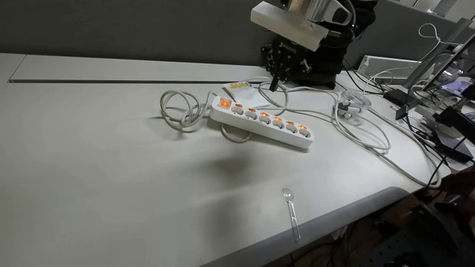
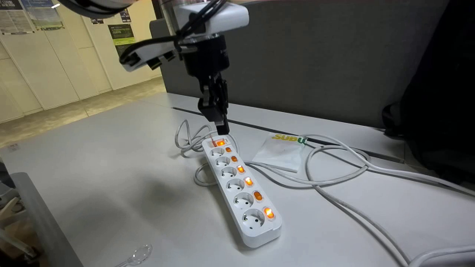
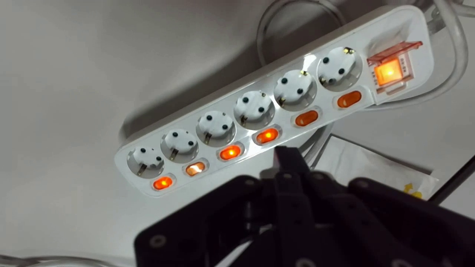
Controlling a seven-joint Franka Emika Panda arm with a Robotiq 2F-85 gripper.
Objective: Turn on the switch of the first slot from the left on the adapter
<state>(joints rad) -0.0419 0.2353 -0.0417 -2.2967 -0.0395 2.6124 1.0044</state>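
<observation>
The white adapter (image 1: 256,127) lies on the table in both exterior views (image 2: 259,238) and the wrist view (image 3: 243,135). Its first slot (image 1: 237,110) is the socket beside the big lit main switch, also in the wrist view (image 3: 339,69). The small orange switch (image 1: 238,105) of that slot is unlit; it also shows in an exterior view (image 2: 228,150) and the wrist view (image 3: 349,99). My black gripper (image 1: 274,87) is shut and empty, fingertips pointing down. It hangs above the table; in the wrist view its tips (image 3: 291,151) appear beside the strip's switch-side edge.
The main switch (image 3: 388,72) has a raised clear red cover. A paper bag (image 1: 250,95) lies behind the strip. Grey cable coils (image 1: 182,111) lie at the strip's end, and more cables (image 2: 334,181) run behind it. A clear spoon (image 1: 291,213) lies near the table's front edge.
</observation>
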